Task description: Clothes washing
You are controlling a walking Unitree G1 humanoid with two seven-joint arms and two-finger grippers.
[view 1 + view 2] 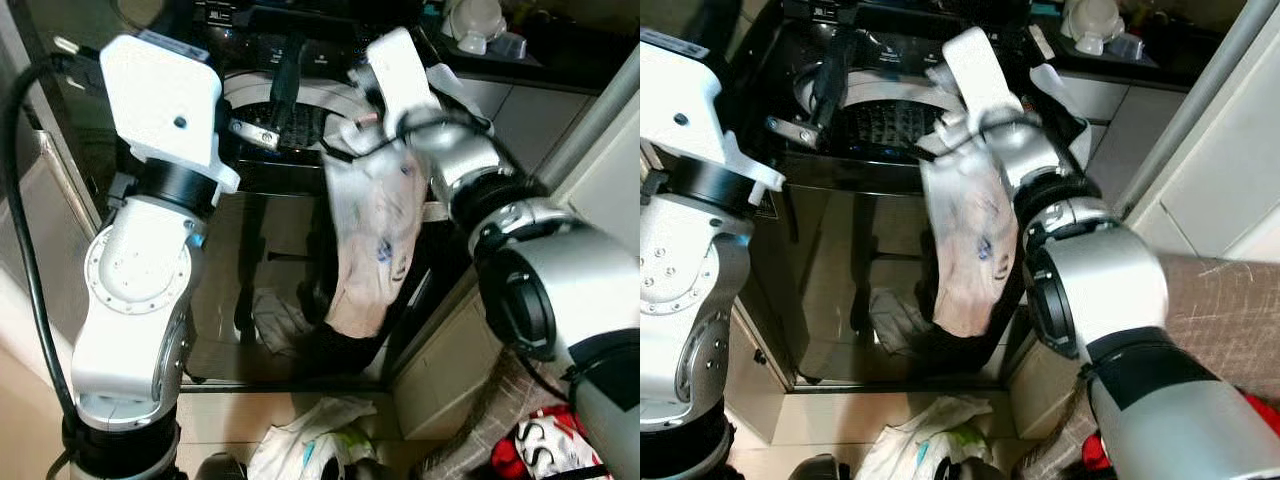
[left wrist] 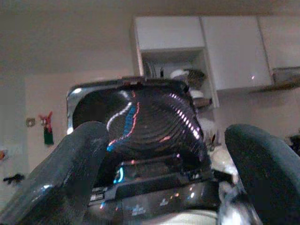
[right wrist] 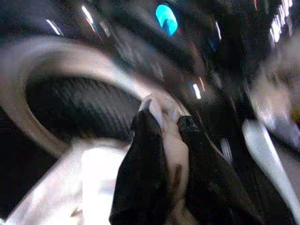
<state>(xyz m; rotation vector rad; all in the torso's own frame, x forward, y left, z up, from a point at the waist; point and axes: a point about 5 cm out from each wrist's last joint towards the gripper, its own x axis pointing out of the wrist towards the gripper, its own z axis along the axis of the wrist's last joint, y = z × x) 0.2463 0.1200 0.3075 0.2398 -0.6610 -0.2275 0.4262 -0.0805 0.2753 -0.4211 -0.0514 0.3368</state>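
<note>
Top-loading washing machine [image 1: 300, 250] with its lid raised, seen from the robot's head, and a pale printed garment [image 1: 370, 240] held up before it. The right tool [image 3: 166, 123] pinches the garment near its upper edge, both black fingers pressed on a bunch of cloth, as the right wrist view shows; the gathered end sits at the front rim of the drum opening [image 1: 880, 125]. From that hold the garment hangs with its long axis near vertical, trailing down the dark glossy front panel of the machine, its lower end well below the rim. The drum opening lies just beyond and to the robot's left of the pinched end, so the coming move, as judged, turns on carrying the held end forward over the rim and lifting enough for the trailing length to clear it. The right arm is the nearer to the garment and is the one at work. The left tool [image 2: 164, 164] is spread, holding nothing; its wrist view looks between the two fingers at the raised lid [image 2: 136, 117] and wall cupboards [image 2: 201, 51] behind. More clothing [image 1: 310, 440] lies on the floor at the foot of the machine. A control strip [image 3: 187, 42] carries lit indicators, but no brand, label or writing can be read, being blurred or too small.
</note>
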